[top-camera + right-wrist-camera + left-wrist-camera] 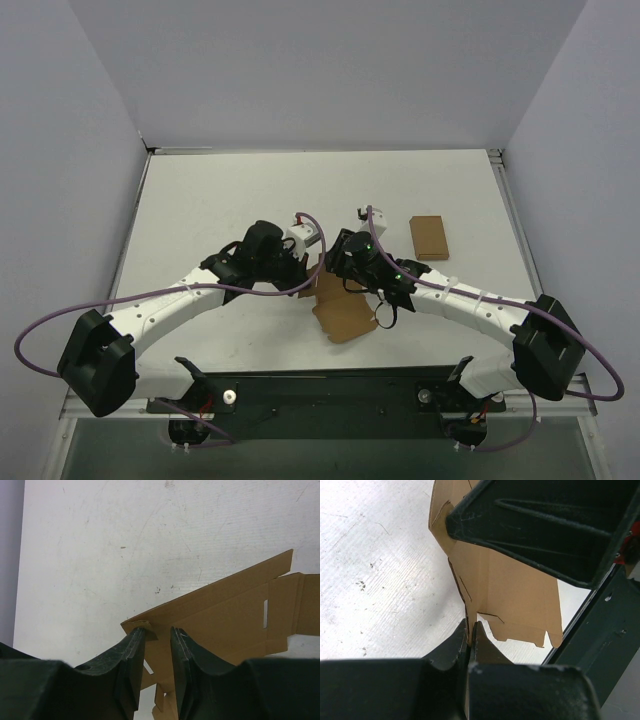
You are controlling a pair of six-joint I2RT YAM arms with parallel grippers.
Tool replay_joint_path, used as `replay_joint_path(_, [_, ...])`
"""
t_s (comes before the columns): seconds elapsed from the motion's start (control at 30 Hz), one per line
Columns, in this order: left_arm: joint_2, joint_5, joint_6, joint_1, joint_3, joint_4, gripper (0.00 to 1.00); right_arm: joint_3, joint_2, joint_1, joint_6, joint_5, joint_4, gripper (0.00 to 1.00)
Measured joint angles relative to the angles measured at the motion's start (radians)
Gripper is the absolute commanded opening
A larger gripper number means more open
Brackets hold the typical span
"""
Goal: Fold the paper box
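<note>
1. The paper box (342, 312), unfolded and partly raised, sat at the near middle of the desk (220, 200), between both arms.
2. The left fingers (461, 637) were clamped together on one flap edge of the box.
3. The right fingers (178, 639) stood apart, straddling another edge beside a bent corner.
4. A plain cardboard rectangle (428, 237) lay flat, well apart to the right; open desk stretched toward the far and left edges.

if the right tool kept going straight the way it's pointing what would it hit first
The paper box: its brown panel lies across the line of the right tool, right at the fingertips. Past the panel only the white table shows; how far behind it sits is unclear.
</note>
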Motion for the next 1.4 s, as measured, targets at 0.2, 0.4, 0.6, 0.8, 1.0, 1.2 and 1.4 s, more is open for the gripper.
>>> replay_joint_path(0.2, [-0.006,-0.011,0.000,-0.002,-0.008,-0.005,0.00,0.000,0.019,-0.004,0.021,-0.019,0.013,0.29])
replay_joint_path(0.4, [-0.008,-0.026,0.002,-0.003,-0.010,-0.012,0.00,0.000,0.020,-0.013,0.023,-0.037,0.010,0.38])
replay_joint_path(0.6, [-0.008,0.003,0.022,0.024,-0.008,-0.010,0.00,-0.024,-0.031,-0.087,-0.109,-0.158,0.003,0.57])
replay_joint_path(0.8, [-0.009,0.104,0.063,0.051,-0.006,-0.013,0.00,-0.096,-0.186,-0.167,-0.304,-0.247,-0.006,0.67])
replay_joint_path(1.0, [-0.019,0.219,0.129,0.061,-0.006,-0.027,0.00,-0.094,-0.255,-0.213,-0.521,-0.395,-0.045,0.68])
replay_joint_path(1.2, [-0.046,0.269,0.167,0.072,-0.005,-0.043,0.00,-0.089,-0.259,-0.213,-0.665,-0.549,-0.119,0.67])
replay_joint_path(1.4, [-0.056,0.285,0.184,0.089,-0.005,-0.060,0.00,-0.088,-0.268,-0.213,-0.732,-0.603,-0.151,0.57])
